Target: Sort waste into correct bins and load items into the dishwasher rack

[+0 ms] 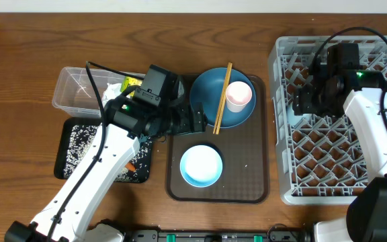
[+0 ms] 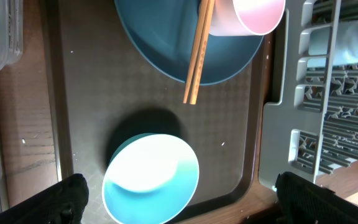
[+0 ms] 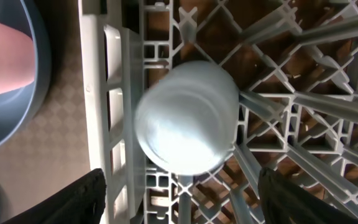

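Observation:
My left gripper point(image 1: 192, 121) point(image 2: 179, 205) hangs open over the brown tray point(image 1: 247, 175), above the light-blue bowl point(image 1: 201, 165) point(image 2: 151, 180). The dark-blue plate point(image 1: 207, 91) point(image 2: 166, 43) carries the wooden chopsticks point(image 1: 222, 97) point(image 2: 197, 53) and the pale-pink cup point(image 1: 239, 95) point(image 2: 253, 12). My right gripper point(image 1: 303, 104) point(image 3: 185, 205) is open over the left part of the grey dishwasher rack point(image 1: 281, 134) point(image 3: 114, 93). The light-blue cup point(image 3: 185, 118) stands upside down in the rack just beyond the fingertips, free of them; the overhead view hides it under the gripper.
The clear tub point(image 1: 72, 94) at the left holds a white napkin point(image 1: 109, 91) and a yellow-green packet point(image 1: 132, 83). In front of it the black tray point(image 1: 69, 138) holds rice grains and a small carrot point(image 1: 132, 165). The left arm crosses both bins.

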Robot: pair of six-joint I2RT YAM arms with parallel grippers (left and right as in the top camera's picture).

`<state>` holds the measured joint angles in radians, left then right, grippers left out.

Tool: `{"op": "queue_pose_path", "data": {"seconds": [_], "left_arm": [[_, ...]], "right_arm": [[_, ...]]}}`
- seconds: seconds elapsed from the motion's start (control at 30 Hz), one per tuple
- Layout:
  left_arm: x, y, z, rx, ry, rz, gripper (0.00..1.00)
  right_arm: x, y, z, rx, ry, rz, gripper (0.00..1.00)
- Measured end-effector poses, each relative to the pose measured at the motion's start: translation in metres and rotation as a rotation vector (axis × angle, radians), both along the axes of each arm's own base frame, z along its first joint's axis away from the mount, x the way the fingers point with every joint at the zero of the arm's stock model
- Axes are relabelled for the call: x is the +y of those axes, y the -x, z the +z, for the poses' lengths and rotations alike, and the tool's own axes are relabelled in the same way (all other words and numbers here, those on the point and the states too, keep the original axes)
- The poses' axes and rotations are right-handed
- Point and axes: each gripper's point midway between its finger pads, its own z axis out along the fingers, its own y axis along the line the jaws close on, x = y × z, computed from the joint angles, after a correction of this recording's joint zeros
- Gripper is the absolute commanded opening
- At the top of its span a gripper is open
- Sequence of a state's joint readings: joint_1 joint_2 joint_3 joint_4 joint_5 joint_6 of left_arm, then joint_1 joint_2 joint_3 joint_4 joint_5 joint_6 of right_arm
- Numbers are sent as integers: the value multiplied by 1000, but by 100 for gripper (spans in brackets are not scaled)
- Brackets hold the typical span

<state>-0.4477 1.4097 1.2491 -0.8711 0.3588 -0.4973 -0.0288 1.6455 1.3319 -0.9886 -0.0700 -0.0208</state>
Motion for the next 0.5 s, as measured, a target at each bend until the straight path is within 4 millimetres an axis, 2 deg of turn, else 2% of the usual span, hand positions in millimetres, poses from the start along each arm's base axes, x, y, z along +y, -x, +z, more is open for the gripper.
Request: {"op": "queue_pose_path", "data": {"seconds": [0.2, 0.27, 0.33, 0.5], "left_arm": [[0, 0, 0, 0, 0, 0, 99], [0, 0, 0, 0, 0, 0, 99], [0, 0, 0, 0, 0, 0, 99], [0, 0, 0, 0, 0, 0, 99]], "right_arm": [[0, 7, -1, 27, -2, -2, 73], [2, 10, 5, 35, -10, 0, 75], [4, 11, 15, 13, -24, 4, 76], [10, 25, 60, -86, -49, 14, 77]]}}
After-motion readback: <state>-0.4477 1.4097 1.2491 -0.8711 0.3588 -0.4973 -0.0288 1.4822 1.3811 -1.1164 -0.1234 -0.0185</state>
